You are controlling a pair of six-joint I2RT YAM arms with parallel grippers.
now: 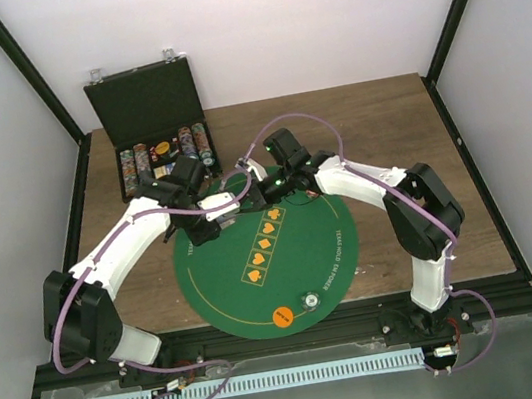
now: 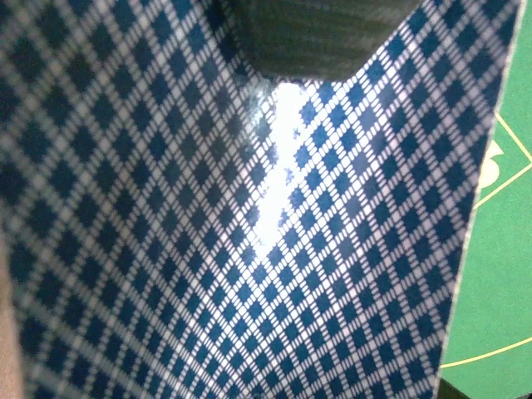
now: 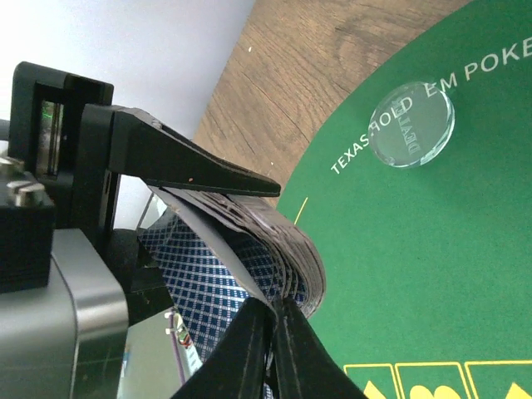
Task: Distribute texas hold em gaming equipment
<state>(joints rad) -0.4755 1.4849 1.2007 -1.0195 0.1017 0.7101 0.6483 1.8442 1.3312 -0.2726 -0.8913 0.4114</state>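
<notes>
My left gripper is shut on a bent deck of playing cards over the far left edge of the mat. The blue-checked card back fills the left wrist view. In the right wrist view a left finger presses on top of the fanned deck. My right gripper is shut on the edge of a card from that deck; it also shows in the top view. A clear dealer disc lies on the mat. An orange disc and a silvery disc lie near the mat's front edge.
The round green felt mat covers the table's middle. The open black case stands at the back left with rows of chips in it. Bare wooden table lies to the right, with white walls around.
</notes>
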